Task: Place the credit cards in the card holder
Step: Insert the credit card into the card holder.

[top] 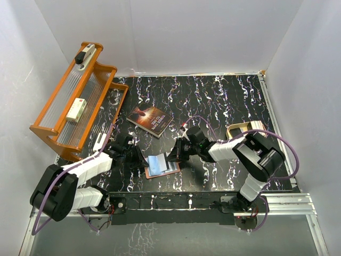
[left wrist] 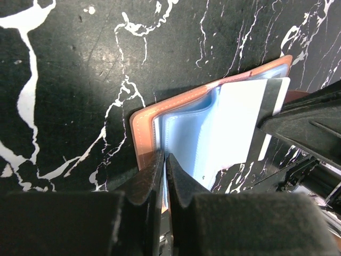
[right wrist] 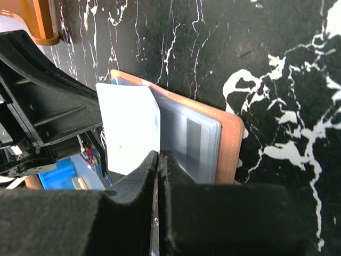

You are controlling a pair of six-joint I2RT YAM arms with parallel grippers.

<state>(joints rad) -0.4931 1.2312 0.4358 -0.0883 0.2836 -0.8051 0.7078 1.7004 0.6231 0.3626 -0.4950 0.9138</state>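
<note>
The black marble-patterned tabletop is showing white veins, some tinged lilac. The small reddish-brown leather card holder is showing a paler stitched border and pale blue translucent sleeves, and in the right wrist view a grey rectangle is showing through one sleeve. The thin white plastic card is carrying a dark stripe near one end. The matte black left gripper and matte black right gripper are contrasting with white arm shells and purple cables. The dark paperback book is displaying an orange-red glow, and the slatted wooden rack is glowing orange.
</note>
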